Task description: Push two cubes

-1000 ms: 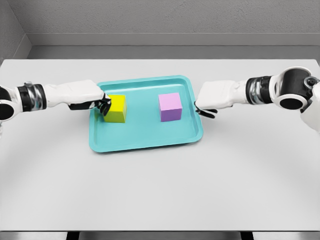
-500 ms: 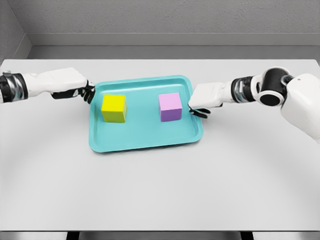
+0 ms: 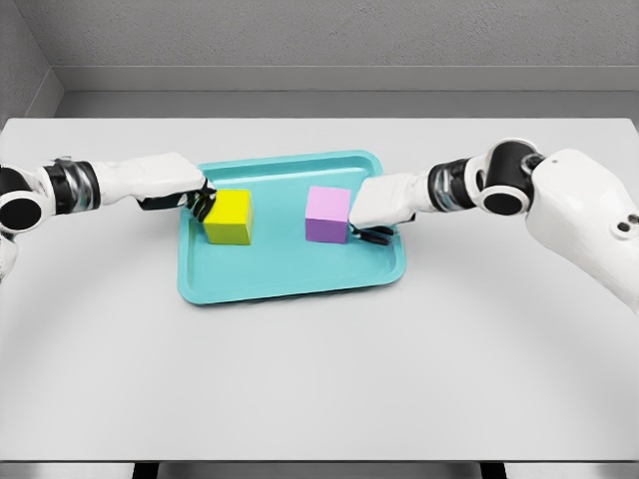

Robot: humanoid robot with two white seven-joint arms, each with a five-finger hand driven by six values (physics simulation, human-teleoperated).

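Both curled hands, left [image 3: 192, 195] and right [image 3: 375, 210], touch yellow cube [image 3: 229, 217] and purple cube [image 3: 327, 215] on the tray [image 3: 290, 274], holding neither; pushing looks underway, cubes well apart.

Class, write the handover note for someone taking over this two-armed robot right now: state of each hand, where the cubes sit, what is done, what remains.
Left hand: fingers curled, against the yellow cube's left side, holding nothing.
Right hand: fingers curled, against the purple cube's right side.
Both cubes stand on the teal tray, apart, with a clear gap between them.
Done: both hands in pushing contact.
Left: push the cubes, probably towards each other.
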